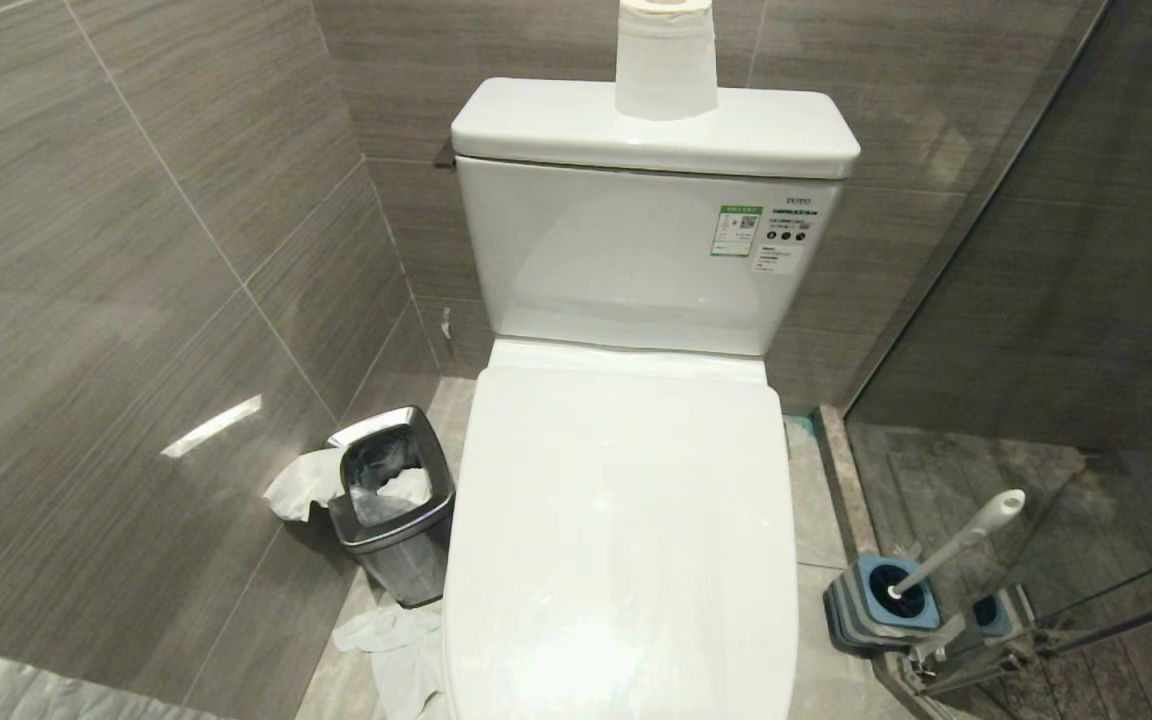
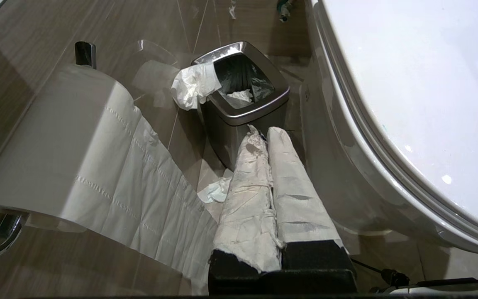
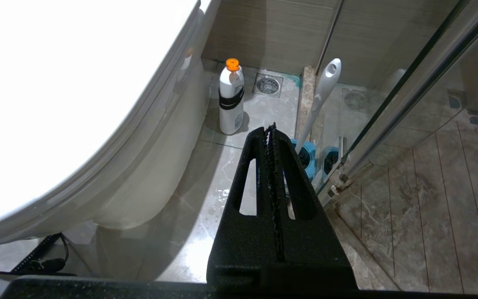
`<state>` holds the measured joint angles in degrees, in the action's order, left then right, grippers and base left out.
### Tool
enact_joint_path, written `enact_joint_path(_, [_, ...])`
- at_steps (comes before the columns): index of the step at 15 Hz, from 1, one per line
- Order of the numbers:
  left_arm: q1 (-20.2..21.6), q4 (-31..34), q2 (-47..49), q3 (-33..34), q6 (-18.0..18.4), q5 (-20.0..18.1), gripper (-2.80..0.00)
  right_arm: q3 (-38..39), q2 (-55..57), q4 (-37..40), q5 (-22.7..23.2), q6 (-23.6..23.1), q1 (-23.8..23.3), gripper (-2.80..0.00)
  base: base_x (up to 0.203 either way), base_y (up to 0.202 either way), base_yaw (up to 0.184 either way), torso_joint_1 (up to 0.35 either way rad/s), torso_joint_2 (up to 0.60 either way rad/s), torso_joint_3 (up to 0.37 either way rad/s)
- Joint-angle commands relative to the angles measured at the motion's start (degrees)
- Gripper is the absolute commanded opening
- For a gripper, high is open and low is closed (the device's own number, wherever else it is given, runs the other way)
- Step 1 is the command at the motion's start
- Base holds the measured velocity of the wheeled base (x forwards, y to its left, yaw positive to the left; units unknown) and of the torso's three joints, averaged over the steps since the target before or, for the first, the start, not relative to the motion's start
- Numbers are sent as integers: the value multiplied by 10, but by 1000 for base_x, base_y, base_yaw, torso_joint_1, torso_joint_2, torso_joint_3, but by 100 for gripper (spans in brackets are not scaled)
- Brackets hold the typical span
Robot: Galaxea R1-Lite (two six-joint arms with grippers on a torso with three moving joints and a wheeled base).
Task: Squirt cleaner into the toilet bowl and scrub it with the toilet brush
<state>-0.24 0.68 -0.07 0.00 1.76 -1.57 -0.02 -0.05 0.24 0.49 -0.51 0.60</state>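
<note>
Toilet (image 1: 626,520) lid is lying closed over the bowl, filling the near middle. Left gripper (image 2: 262,132), fingers pressed together and wrapped in white tape, is hanging empty beside the bin (image 2: 243,104). Right gripper (image 3: 270,128), also closed and empty, is hanging over the floor short of the brush (image 3: 320,99), which is standing tilted in its holder (image 1: 881,600). Farther back, a bottle (image 3: 230,97) is standing beside the toilet's base.

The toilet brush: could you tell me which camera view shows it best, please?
The head view shows the toilet brush best: its whole handle leans out of the blue-and-grey holder on the floor beside the toilet. The right wrist view shows the handle, but the shut right gripper covers much of the holder. The left wrist view shows none of it.
</note>
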Motion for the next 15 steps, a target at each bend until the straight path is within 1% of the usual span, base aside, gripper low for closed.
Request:
enact_joint_path(1, [0, 0, 1, 0, 0, 0, -280, 0, 0, 0, 0, 0, 0, -280, 0, 0, 0, 0, 0, 0])
enact_joint_path(15, [0, 0, 1, 0, 0, 0, -280, 0, 0, 0, 0, 0, 0, -280, 0, 0, 0, 0, 0, 0])
